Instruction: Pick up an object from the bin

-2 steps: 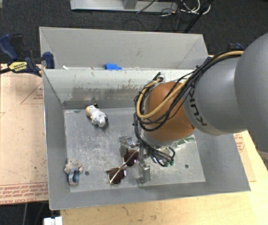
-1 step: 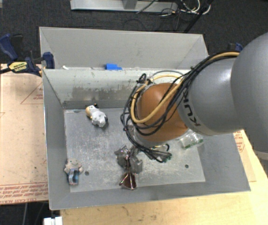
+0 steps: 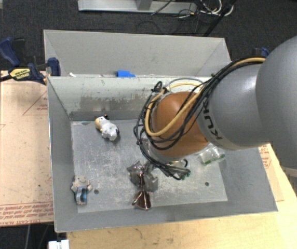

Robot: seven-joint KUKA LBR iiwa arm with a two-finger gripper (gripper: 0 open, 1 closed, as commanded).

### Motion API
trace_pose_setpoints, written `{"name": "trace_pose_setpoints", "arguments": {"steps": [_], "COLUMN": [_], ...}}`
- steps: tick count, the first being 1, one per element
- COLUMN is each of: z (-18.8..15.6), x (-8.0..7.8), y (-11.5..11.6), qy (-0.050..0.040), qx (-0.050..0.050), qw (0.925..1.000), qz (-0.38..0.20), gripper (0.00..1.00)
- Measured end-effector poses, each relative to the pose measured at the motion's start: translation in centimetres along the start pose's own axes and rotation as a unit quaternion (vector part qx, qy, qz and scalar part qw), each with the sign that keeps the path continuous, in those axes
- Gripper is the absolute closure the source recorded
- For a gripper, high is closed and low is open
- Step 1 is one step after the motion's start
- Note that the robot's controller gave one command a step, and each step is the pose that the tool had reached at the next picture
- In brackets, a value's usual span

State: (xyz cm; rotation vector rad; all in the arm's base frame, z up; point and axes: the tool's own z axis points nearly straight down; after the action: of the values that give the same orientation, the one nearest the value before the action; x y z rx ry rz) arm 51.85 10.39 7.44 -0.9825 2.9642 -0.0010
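Observation:
My gripper (image 3: 144,177) hangs below the arm's wrist over the front middle of the bin floor. Directly under its tip lies a small shiny brown thing (image 3: 142,200), crumpled and pointed; I cannot tell whether the gripper touches it. A small white toy figure with dark and yellow marks (image 3: 107,128) lies well to the left, near the back wall. A little grey and blue toy (image 3: 80,189) sits in the front left corner. A clear and green thing (image 3: 211,155) pokes out from under the arm to the right of the gripper.
The bulky arm and its cable loops cover the right and back middle of the bin. Bare floor stretches between the white toy, the grey and blue toy and the gripper.

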Motion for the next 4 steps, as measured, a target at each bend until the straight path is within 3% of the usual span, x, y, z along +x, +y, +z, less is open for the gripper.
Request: {"name": "trace_pose_setpoints", "arguments": {"steps": [1, 2, 4], "z": [-0.3, -2.3, -6.9], "x": [0.1, 0.3, 0.1], "y": [0.0, 0.2, 0.1], "qy": [0.0014, 0.0090, 0.0065], "qx": [-0.001, -0.004, -0.003], "qw": [1.0000, 0.9999, 1.0000], "qz": [0.000, 0.000, 0.001], "gripper": [1.00, 1.00, 1.00]}}
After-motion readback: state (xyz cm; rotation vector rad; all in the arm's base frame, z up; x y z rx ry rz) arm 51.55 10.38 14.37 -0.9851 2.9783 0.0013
